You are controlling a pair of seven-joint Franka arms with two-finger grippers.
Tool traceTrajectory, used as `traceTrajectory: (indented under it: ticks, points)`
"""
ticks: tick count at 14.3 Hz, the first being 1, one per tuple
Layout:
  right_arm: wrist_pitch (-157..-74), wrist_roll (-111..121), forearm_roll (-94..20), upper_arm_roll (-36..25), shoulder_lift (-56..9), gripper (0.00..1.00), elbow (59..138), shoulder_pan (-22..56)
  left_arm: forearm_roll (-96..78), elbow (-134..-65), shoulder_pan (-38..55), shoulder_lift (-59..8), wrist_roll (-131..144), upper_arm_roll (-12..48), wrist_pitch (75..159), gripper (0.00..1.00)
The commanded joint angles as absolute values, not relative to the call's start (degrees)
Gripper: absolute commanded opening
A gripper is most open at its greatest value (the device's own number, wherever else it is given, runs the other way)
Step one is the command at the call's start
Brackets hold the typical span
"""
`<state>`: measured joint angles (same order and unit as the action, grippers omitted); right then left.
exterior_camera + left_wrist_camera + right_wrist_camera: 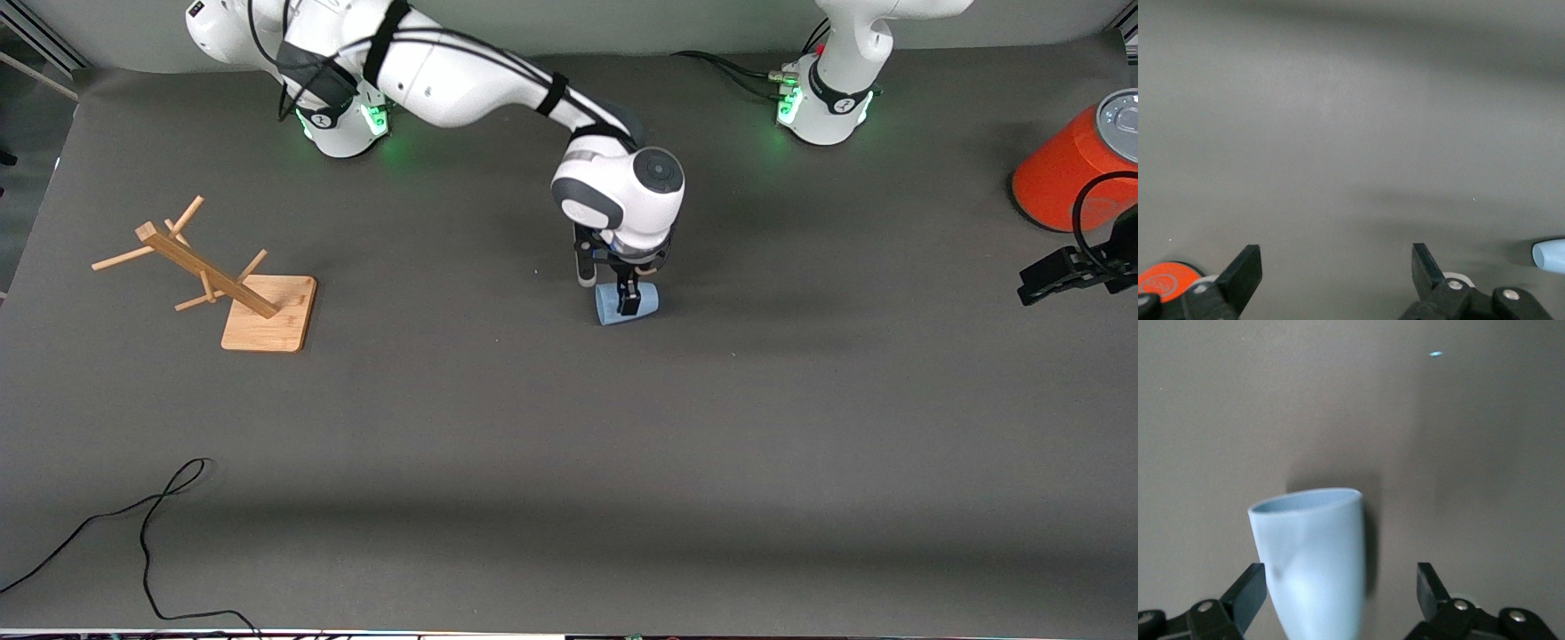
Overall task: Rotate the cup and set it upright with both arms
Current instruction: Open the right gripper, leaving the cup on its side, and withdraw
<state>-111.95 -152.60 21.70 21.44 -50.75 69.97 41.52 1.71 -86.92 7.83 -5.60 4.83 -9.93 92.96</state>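
Note:
The pale-blue cup lies on its side on the grey mat near the table's middle. My right gripper is down over it, open, with a finger on each side of the cup. In the right wrist view the cup fills the gap between the fingers, close to one finger and apart from the other; my right gripper is not closed on it. My left gripper waits open and empty at the left arm's end of the table, over bare mat. The cup's end shows at the edge of the left wrist view.
A large orange cylinder with a grey top stands beside my left gripper. A wooden rack on a square base stands toward the right arm's end. A black cable lies near the front camera's edge.

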Motion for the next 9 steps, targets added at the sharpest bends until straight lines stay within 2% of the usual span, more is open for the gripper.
traceTrajectory:
  ticks: [1,5,9]
  points:
    - [-105.05,-147.41,14.52,21.09,-43.35,1.00,70.75,40.35,1.41,-87.45,8.00,-5.71,4.13,-10.11,92.37,1.00]
    - [-95.04,-133.02,5.73,21.09,-33.95,1.00,70.84,33.33,-0.17,-87.36,7.47,-5.54,4.04,-10.28,89.30,1.00]
    - [-84.75,-116.15,4.48,20.92,-26.38,1.00,71.19,25.77,-2.11,-87.36,7.73,-5.71,4.65,-10.20,86.32,1.00]
